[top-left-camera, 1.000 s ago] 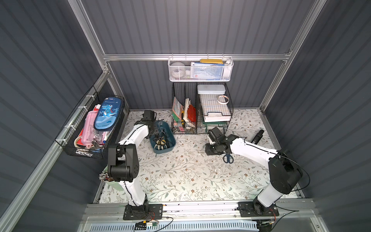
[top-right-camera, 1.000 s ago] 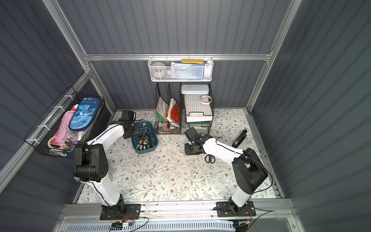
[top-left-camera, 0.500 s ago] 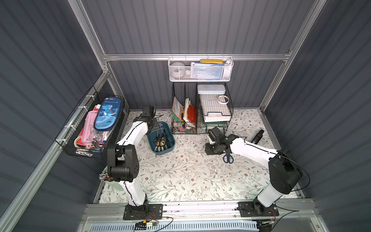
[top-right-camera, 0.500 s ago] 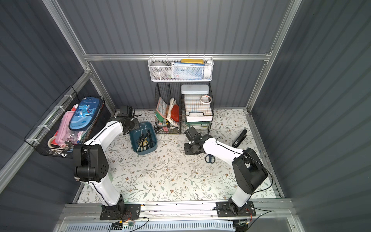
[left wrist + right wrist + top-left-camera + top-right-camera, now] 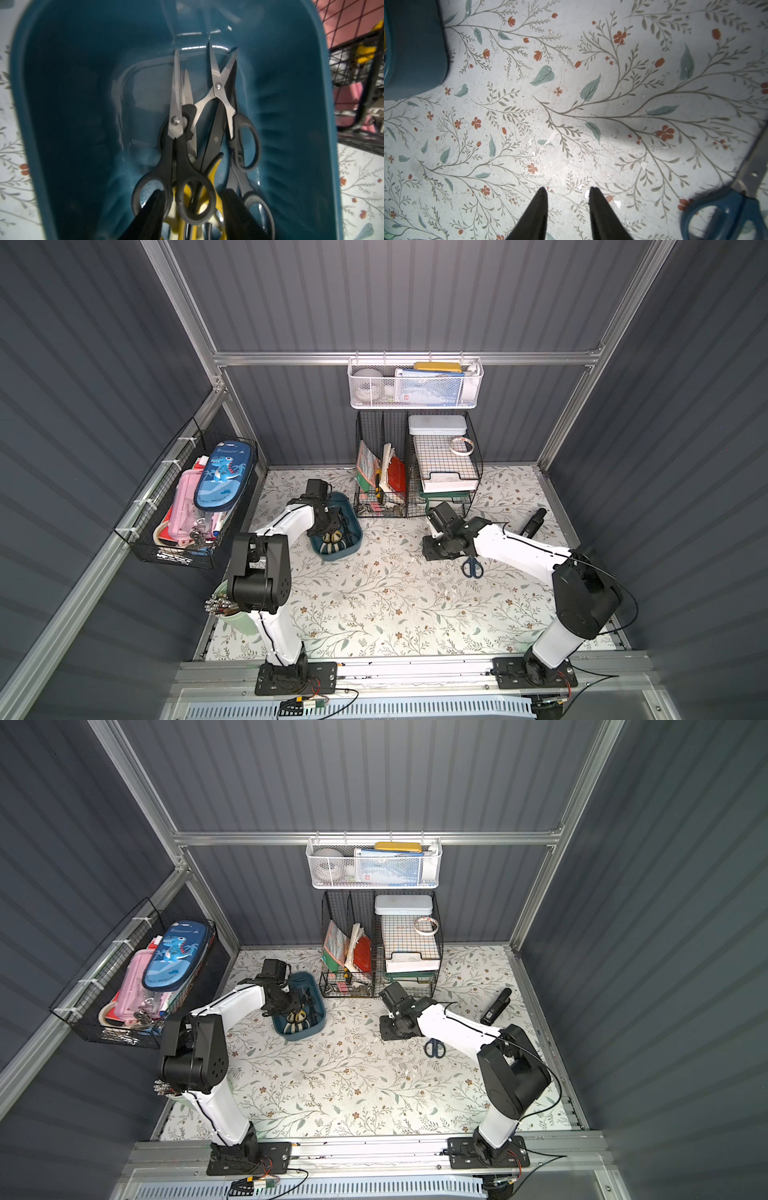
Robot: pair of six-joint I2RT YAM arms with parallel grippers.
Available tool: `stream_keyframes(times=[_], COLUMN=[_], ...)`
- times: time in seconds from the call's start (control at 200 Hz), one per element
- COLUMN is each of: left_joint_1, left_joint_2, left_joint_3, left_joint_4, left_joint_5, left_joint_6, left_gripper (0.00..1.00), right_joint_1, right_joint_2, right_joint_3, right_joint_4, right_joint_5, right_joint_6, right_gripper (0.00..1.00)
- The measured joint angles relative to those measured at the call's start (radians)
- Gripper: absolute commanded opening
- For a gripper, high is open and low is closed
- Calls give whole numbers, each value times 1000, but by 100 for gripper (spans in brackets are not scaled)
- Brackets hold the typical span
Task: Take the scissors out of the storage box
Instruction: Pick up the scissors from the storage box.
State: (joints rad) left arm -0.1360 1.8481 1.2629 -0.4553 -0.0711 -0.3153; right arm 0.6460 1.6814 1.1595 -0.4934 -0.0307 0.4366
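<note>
1 done: blue-handled scissors (image 5: pixel 472 567) lies on the mat (image 5: pixel 374 605) near right gripper (image 5: pixel 568 189) (jaws apart, empty). Other scissors (image 5: pixel 216 99) sit in storage box (image 5: pixel 338 554); left gripper (image 5: pixel 192 192) jaws apart, straddling black handles (image 5: pixel 165 164), not clamped.

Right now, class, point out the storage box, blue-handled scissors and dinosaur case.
storage box (image 5: pixel 338 556): in a top view, near wall.
blue-handled scissors (image 5: pixel 724 200): right wrist view, handle.
dinosaur case (image 5: pixel 222 472): in a top view, lid.

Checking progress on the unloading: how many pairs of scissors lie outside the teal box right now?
1: the blue-handled scissors, flat on the floral mat, well apart from the storage box where other scissors are piled. Hidden patches of mat could hold more.
</note>
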Motion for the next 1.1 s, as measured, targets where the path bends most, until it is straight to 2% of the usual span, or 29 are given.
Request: stream_keyframes(times=[0.295,0.565,1.101], left_joint_1=[1,6,26], left_joint_2=[1,-34,-48], left_joint_3=[-17,-41,-39], left_joint_4=[26,45,25], left_joint_5=[-2,-2,-19], left_joint_6=[-50,-63,-61], left_gripper=[37,40,36], right_joint_1=[0,0,0], right_joint_2=[0,1,28], right_joint_3=[0,0,0], right_joint_4=[0,0,0], right_joint_5=[0,0,-4], right_joint_6=[0,0,0], right_gripper=[38,38,38])
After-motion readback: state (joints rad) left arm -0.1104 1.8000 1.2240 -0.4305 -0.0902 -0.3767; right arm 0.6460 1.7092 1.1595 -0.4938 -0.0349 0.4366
